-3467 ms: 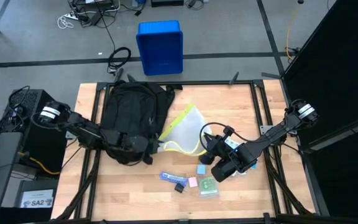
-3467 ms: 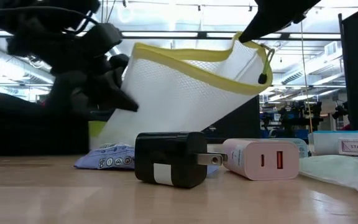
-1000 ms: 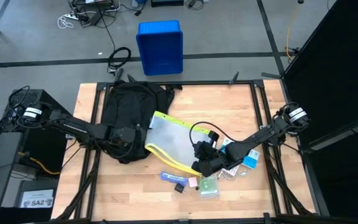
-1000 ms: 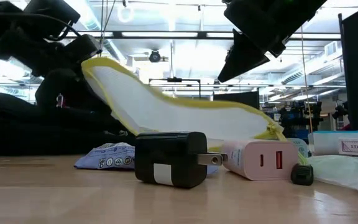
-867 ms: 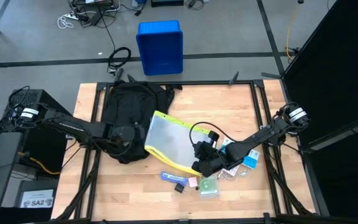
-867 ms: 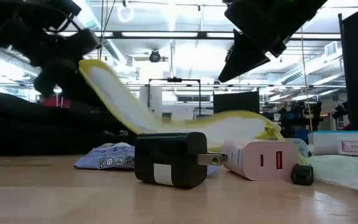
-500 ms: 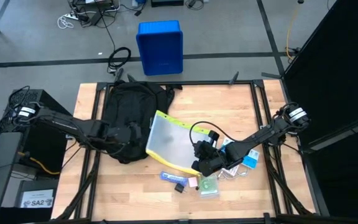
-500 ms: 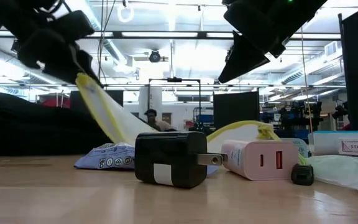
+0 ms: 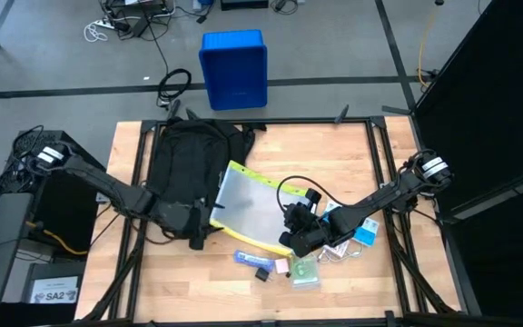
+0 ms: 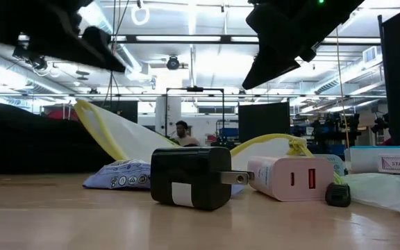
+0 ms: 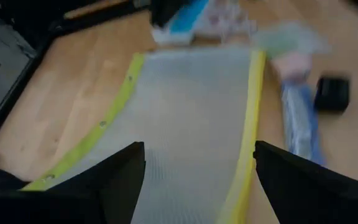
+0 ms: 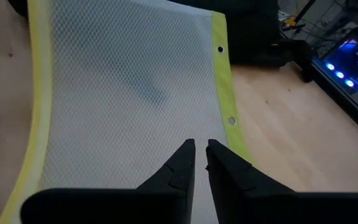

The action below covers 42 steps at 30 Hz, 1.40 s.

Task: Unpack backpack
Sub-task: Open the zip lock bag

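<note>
The black backpack (image 9: 189, 168) lies at the table's left. A white mesh pouch with yellow edging (image 9: 248, 213) lies beside it; its left end (image 10: 89, 111) leans up against the backpack and the rest rests on the table. My left gripper (image 9: 200, 222) hovers open at the backpack's near side, above the pouch's left end, with its fingers spread wide over the mesh (image 11: 191, 124). My right gripper (image 9: 286, 238) hangs shut above the pouch's right end (image 12: 135, 93), clear of it in the low view (image 10: 255, 73).
Near the front edge lie a black charger (image 10: 189, 177), a pink charger (image 10: 290, 178), a blue packet (image 10: 117, 175) and a green card (image 9: 304, 272). More packets sit under the right arm (image 9: 357, 232). A blue bin (image 9: 234, 68) stands on the floor beyond the table.
My left gripper has opened wider, let go of the pouch's left end and drawn back up and toward the table's near edge. That end has sagged from its raised, spread-out stand and now leans low against the backpack; the right end has come down to the table.
</note>
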### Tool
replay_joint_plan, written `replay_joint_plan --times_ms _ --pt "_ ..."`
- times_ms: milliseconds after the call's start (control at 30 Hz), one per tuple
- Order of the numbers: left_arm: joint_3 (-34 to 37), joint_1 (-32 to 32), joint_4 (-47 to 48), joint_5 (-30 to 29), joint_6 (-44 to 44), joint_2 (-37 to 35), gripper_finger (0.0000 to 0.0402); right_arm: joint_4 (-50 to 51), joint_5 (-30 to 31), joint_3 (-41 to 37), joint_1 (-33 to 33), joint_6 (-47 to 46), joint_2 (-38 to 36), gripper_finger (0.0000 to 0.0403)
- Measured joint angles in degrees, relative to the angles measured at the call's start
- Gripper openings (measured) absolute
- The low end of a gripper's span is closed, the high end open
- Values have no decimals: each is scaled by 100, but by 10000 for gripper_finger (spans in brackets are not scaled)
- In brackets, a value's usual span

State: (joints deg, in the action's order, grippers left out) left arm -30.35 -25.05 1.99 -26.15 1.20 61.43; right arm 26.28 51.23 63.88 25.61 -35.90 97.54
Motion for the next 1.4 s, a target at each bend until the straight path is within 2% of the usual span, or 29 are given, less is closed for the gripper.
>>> replay_joint_plan --times_ms 100,233,433,600,933,1200,1400 --pt "-182 -101 34 -205 331 626 276 2 8 0 -2 6 0 29" --pt "-1000 -264 599 -498 580 1467 262 20 8 0 -20 7 0 33" --pt "-2453 -660 2551 -844 321 2568 248 98 10 0 -22 11 0 36" --pt "-3305 -877 4240 -926 -181 3056 248 98 10 0 -22 12 0 35" --pt "-3228 -864 4492 -959 -152 3319 248 81 12 0 -22 9 -2 36" --pt "-3226 -811 4444 -1658 131 3767 248 79 12 0 -24 9 -2 45" --pt "-3226 -717 4407 -1770 128 3798 247 79 12 0 -24 9 -2 41"
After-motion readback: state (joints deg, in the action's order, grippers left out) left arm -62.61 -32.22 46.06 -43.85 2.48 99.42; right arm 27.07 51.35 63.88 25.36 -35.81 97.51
